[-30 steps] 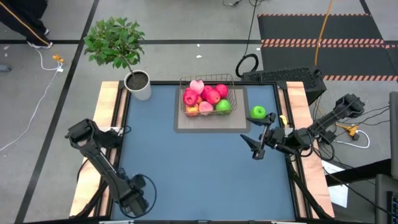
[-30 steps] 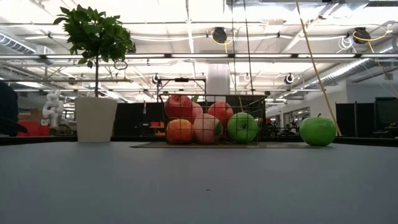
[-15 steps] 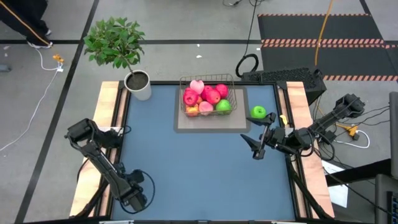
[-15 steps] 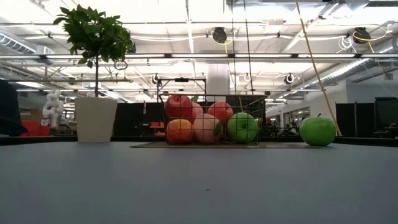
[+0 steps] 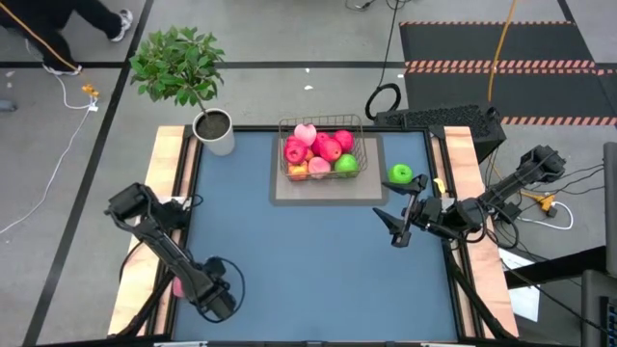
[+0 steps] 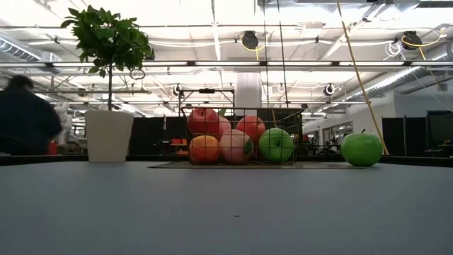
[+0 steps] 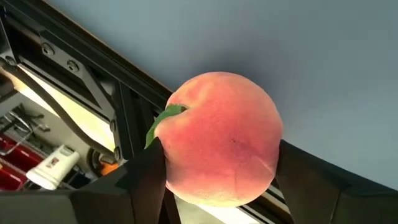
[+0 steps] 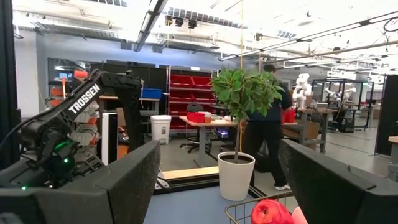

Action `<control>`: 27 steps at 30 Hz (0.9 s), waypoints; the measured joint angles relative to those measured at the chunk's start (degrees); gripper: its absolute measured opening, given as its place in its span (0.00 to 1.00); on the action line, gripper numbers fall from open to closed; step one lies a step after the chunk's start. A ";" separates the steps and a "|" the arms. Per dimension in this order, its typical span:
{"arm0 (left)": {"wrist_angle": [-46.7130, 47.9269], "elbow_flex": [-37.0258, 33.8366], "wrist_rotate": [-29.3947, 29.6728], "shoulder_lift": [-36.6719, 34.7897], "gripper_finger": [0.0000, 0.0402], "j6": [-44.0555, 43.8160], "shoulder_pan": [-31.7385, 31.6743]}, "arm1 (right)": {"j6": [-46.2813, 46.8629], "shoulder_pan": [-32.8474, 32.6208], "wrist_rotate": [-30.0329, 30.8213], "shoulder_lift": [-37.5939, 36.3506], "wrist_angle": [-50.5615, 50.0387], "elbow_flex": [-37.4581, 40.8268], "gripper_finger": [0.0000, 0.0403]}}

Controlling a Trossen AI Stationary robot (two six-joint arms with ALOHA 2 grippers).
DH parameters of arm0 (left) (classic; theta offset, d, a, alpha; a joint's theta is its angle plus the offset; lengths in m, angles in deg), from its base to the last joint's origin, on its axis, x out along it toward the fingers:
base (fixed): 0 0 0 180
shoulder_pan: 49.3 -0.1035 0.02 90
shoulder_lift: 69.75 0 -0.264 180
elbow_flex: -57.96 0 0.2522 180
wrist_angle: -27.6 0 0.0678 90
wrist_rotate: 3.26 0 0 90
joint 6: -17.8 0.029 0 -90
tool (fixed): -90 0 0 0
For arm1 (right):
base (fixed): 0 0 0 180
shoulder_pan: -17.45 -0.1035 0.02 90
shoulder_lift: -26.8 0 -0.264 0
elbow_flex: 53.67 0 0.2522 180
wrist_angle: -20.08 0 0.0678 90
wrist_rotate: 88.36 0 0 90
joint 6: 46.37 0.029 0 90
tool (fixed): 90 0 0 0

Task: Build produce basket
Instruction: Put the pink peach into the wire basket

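Observation:
The wire basket [image 5: 323,154] stands on a grey mat at the far middle of the table and holds several red, pink, orange and green fruits; it also shows in the low view [image 6: 241,136]. A green apple [image 5: 400,174] rests on the table to the basket's right. My left gripper [image 5: 185,288] is at the table's near left edge, shut on a pink peach [image 7: 221,140]. My right gripper [image 5: 395,226] is open and empty above the table, on the near side of the green apple. My left gripper pinches the peach between its two fingers [image 7: 146,186], one on each opposite side of the fruit [image 7: 180,171]. The peach's green leaf [image 7: 163,119] sits beside one finger. The fruit is held over the table's left edge rail.
A white pot [image 5: 214,130] with a leafy plant stands at the far left corner. The grey mat [image 5: 328,191] lies under the basket. Blue tabletop [image 5: 308,260] stretches between the two grippers. A person [image 6: 25,117] passes in the room behind the table.
My left gripper has gone a little toward the table's far edge along the left edge, and the peach's pink now shows at its tip in the high view. A person has walked into the low view at the back left.

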 joint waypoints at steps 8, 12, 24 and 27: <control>-0.31 -0.04 2.40 0.02 0.69 1.70 -2.65 | -0.02 0.00 0.00 0.00 0.00 0.00 0.79; -0.70 -0.06 5.48 0.02 0.72 1.38 -4.17 | -0.19 0.00 0.00 0.00 0.00 0.00 0.79; 3.98 12.11 29.19 0.31 0.66 1.02 -8.43 | 0.13 0.00 0.02 0.00 0.04 0.00 0.79; 3.99 15.16 32.57 0.29 0.67 3.29 -10.92 | 0.03 0.00 0.02 0.00 0.06 0.00 0.79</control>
